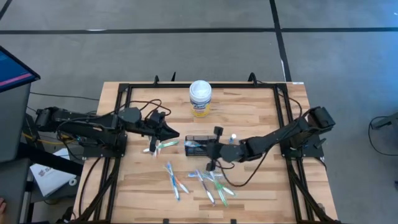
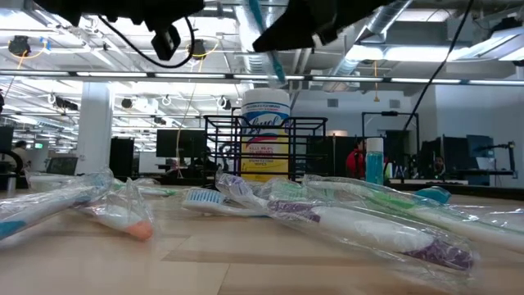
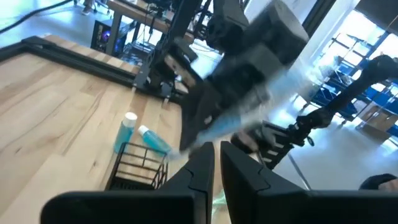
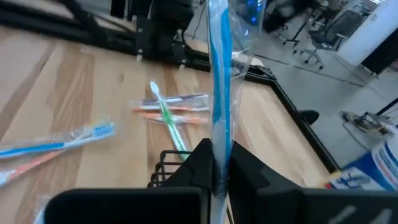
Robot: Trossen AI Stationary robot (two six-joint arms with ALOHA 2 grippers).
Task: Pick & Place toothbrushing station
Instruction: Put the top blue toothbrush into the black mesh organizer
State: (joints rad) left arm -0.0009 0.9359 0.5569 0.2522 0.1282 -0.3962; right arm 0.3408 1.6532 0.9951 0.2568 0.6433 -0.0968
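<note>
The toothbrushing station (image 1: 198, 138), a low black wire holder, stands at mid-table in front of a white canister (image 1: 200, 98). My right gripper (image 1: 210, 149) hovers at the holder's right end, shut on a blue toothbrush (image 4: 219, 74) in a clear wrapper. That brush also shows in the low view as the blue toothbrush (image 2: 270, 49), hanging above the table. My left gripper (image 1: 174, 134) is raised left of the holder, its fingers (image 3: 198, 171) nearly together with nothing between them. The holder also shows ahead in both wrist views, as the wire holder (image 3: 137, 165) and the wire holder (image 4: 163, 163). My right gripper pinches the blue toothbrush between its two fingers across its handle (image 4: 217, 146). The long part of the brush stands out past the fingers, lifted clear of the table and the holder. My left gripper has nothing between its fingers. The gripper is clear of the table.
Several wrapped toothbrushes (image 1: 199, 182) lie loose on the near half of the table. A small blue bottle (image 1: 233, 137) stands right of the holder. A black frame (image 1: 124, 87) runs around the wooden tabletop. Bare wood lies to the far left and far right.
</note>
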